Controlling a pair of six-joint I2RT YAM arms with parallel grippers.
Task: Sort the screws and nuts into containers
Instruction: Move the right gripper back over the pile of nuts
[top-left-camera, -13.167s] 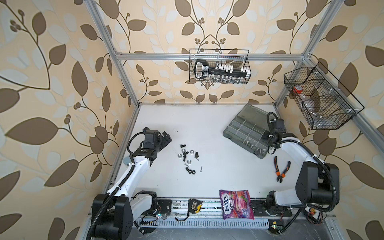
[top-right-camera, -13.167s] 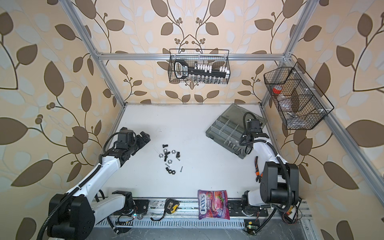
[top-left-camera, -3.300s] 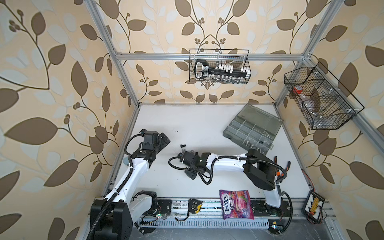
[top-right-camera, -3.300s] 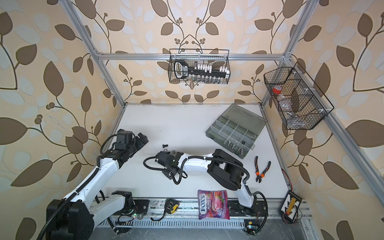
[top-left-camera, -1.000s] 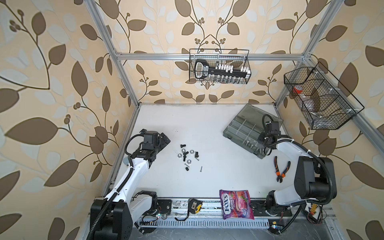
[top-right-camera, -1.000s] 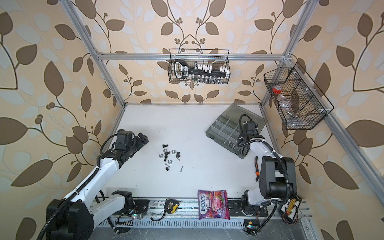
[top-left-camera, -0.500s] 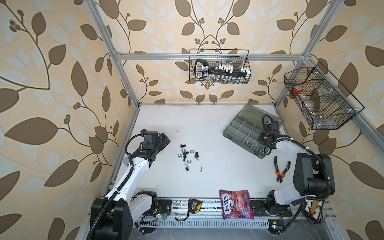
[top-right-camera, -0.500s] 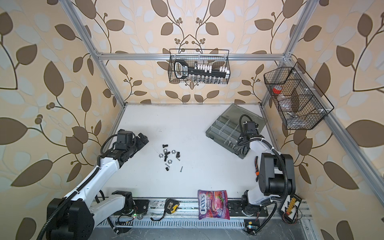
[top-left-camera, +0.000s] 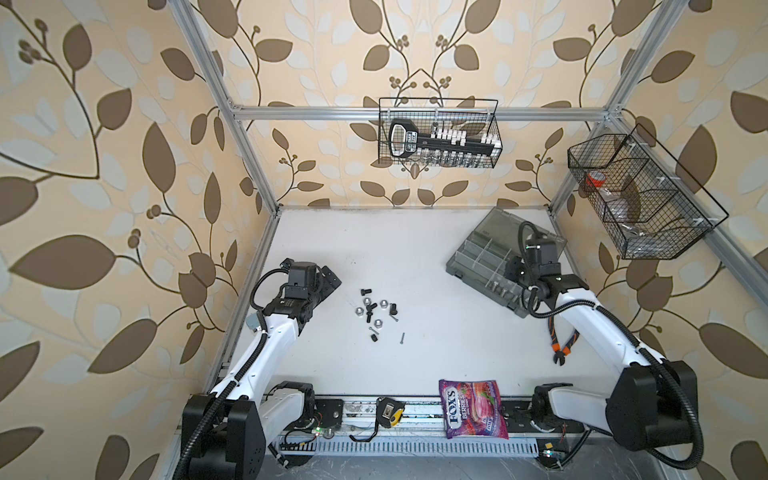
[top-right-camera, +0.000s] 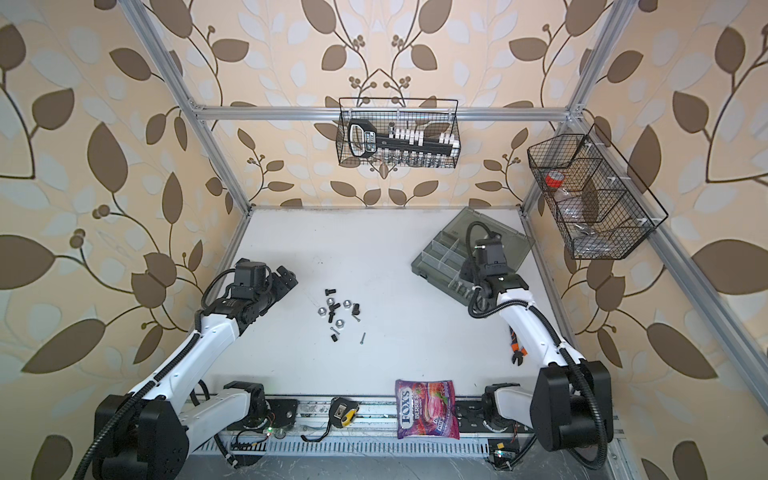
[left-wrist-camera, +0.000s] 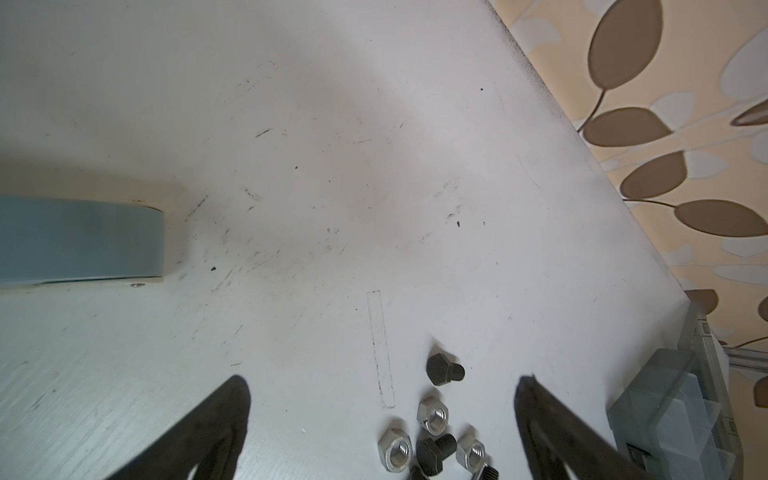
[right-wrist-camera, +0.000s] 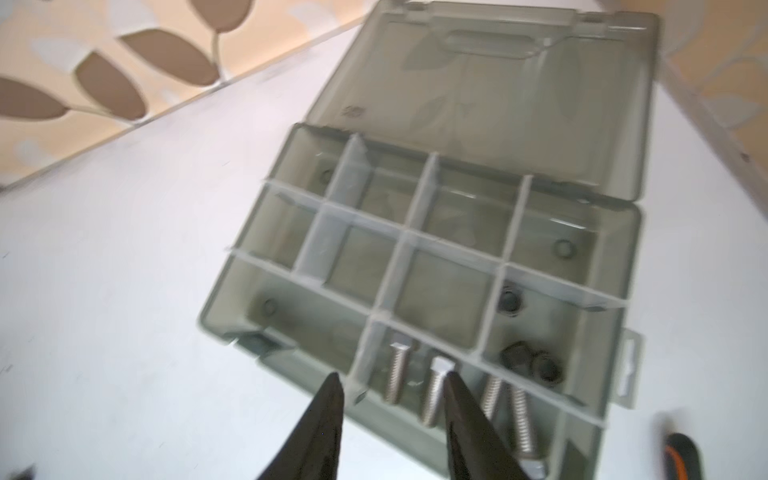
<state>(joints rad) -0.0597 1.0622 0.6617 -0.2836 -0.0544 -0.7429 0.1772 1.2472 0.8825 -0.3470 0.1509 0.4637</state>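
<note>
Right gripper hangs over the near edge of the organizer box, jaws parted and nothing between them, above the compartment where silver hex-head screws lie side by side. Black nuts sit in the neighbouring compartments, and the smoky lid stands open behind. What is left to sort lies well apart from the box, mid-table in a loose pile: black screws, silver nuts and, a little off on its own, a thin screw. These look like small, rigid, light steel pieces with smooth faces, so they will likely skid or roll out of a careless pinch. A nut lying flat is probably best taken across two opposite flats, a screw across its shank just under the head. The thin screw sits so low on the table that it may be the hardest to lift. The pieces are crowded, so closing on one risks nudging its neighbours. Left gripper hovers just beside the pile, spread wide and empty. Farther out are orange-handled pliers beside the right arm, and a candy bag and tape measure at the front edge.
</note>
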